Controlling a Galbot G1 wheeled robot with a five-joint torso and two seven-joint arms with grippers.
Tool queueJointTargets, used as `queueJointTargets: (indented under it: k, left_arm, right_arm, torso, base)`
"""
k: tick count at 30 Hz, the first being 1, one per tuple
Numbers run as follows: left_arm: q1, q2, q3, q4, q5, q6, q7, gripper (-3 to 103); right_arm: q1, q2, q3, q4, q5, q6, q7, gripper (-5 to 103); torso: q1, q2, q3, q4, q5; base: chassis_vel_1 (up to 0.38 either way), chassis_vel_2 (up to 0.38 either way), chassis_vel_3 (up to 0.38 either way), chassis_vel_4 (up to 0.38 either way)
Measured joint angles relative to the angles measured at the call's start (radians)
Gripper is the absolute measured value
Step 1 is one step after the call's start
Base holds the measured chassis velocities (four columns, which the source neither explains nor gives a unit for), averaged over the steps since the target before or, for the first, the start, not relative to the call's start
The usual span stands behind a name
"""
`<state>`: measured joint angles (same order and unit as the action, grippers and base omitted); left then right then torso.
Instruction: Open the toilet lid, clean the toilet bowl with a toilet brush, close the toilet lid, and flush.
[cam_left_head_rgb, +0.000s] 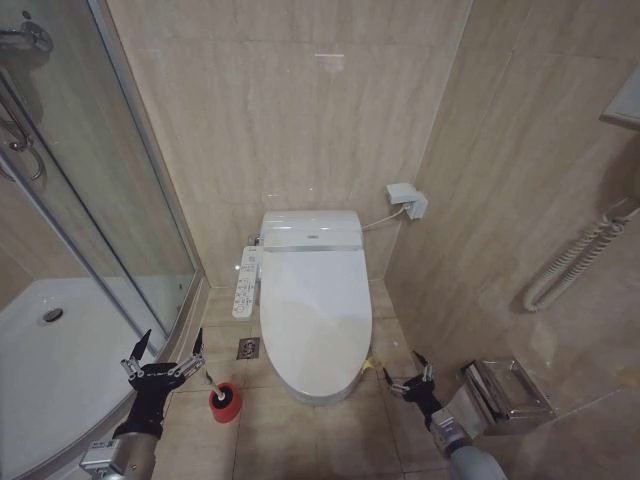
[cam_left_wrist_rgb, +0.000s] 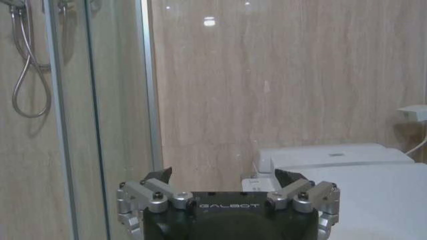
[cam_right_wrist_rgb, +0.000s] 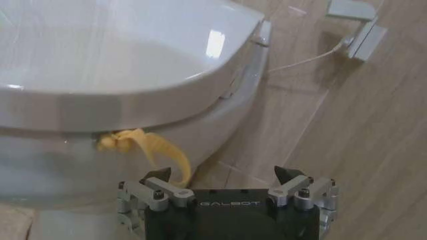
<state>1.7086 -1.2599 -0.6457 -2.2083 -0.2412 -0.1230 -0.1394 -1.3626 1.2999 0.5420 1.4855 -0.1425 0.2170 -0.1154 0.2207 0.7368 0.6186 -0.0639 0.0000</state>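
The toilet lid is down, a glossy white oval covering the toilet bowl, which is hidden beneath it. In the right wrist view the lid fills the upper part, with a yellow tag hanging at its front rim. The toilet brush stands in a red holder cup on the floor to the left of the toilet. My left gripper is open, high and left of the cup. Open as well, my right gripper hovers by the toilet's front right corner, close to the tag.
A glass shower enclosure with a white tray takes up the left. A control panel sticks out on the toilet's left side. A floor drain lies beside it. A metal paper holder and a coiled hose are on the right wall.
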Motion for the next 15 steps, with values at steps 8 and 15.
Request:
queueJointTargets:
  k: [8, 15]
  left_arm:
    - [0.0, 0.0, 0.0, 0.0, 0.0, 0.0, 0.0, 100]
    - [0.0, 0.0, 0.0, 0.0, 0.0, 0.0, 0.0, 100]
  right_arm:
    - [0.04, 0.027, -0.029, -0.069, -0.004, 0.008, 0.012, 100]
    - [0.062, 0.032, -0.047, -0.098, -0.004, 0.018, 0.012, 99]
  torso:
    - [0.0, 0.0, 0.0, 0.0, -0.0001]
    - [0.0, 0.0, 0.0, 0.0001, -0.0001]
  base:
    - [0.0, 0.0, 0.0, 0.0]
    - [0.0, 0.0, 0.0, 0.0]
